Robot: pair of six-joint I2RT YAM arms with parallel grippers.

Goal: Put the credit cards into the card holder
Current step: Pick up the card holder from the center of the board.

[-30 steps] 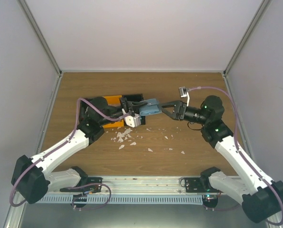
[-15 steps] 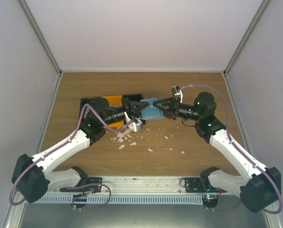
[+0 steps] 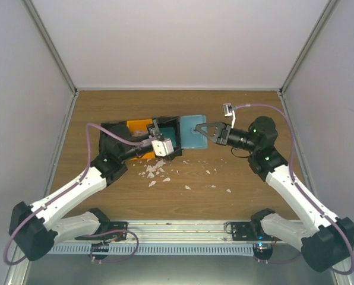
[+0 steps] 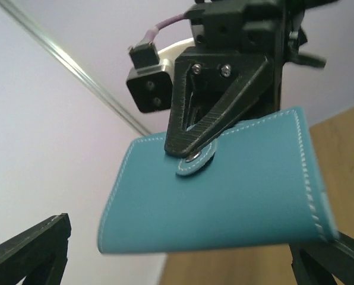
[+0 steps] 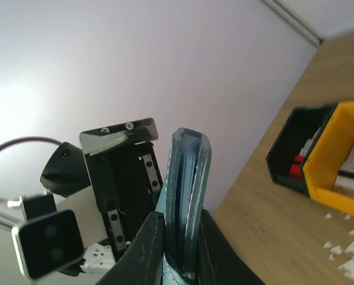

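The card holder [image 3: 189, 133], a blue closed wallet, hangs above the table between the two arms. My right gripper [image 3: 196, 127] is shut on its right edge, near the snap tab. In the right wrist view the card holder [image 5: 189, 178] stands edge-on between the right gripper [image 5: 180, 217] jaws. My left gripper [image 3: 167, 132] is open just left of the wallet and not touching it. In the left wrist view the card holder [image 4: 218, 190] fills the middle, and the left gripper [image 4: 180, 252] fingers stand wide apart at the bottom corners. The credit cards do not show clearly; something red and white [image 5: 300, 161] lies in a black bin.
A row of bins, black [image 5: 293, 145] and orange [image 5: 337, 157], lies under the left gripper, with the orange bin [image 3: 139, 126] showing from above. White scraps [image 3: 155, 171] are scattered on the wooden table [image 3: 236, 107] in front of the bins. Grey walls close in the back and sides.
The left gripper opened and let go of the card holder. The right gripper closed on the holder and now carries it alone, slightly further right.
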